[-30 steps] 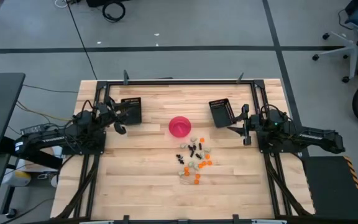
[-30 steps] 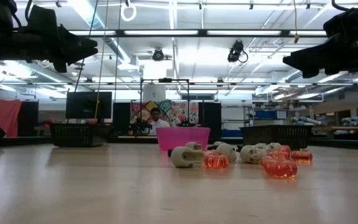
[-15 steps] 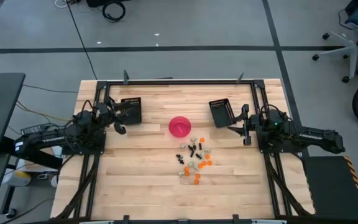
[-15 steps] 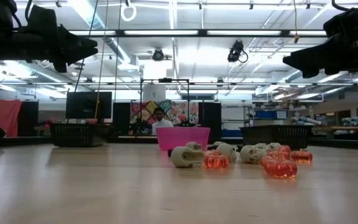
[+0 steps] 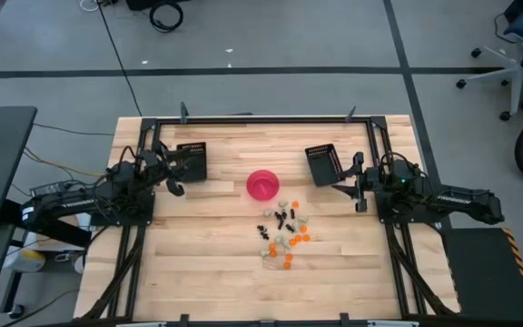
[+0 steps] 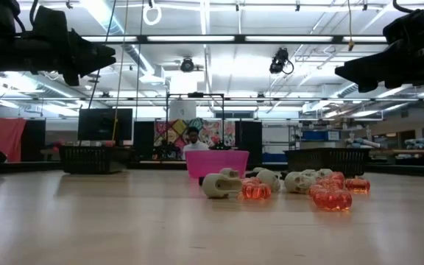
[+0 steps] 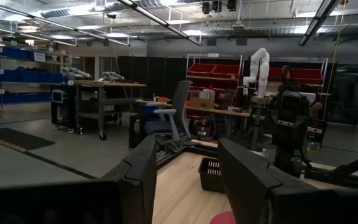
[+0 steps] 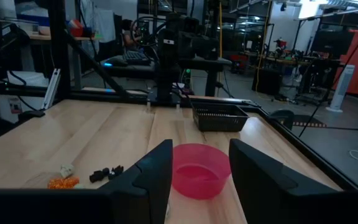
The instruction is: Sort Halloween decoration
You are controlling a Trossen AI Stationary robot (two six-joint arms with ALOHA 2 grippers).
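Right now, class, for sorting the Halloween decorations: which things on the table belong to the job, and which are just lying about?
Job:
Halloween decorations
pink bowl
left black tray
right black tray
left pincer, open
right pincer, open

Lying about:
nothing

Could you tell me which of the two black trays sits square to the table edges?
The left tray, by the left tool; the right tray is turned at an angle.

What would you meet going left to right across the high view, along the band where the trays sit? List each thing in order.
Left gripper → left tray → pink bowl → right tray → right gripper.
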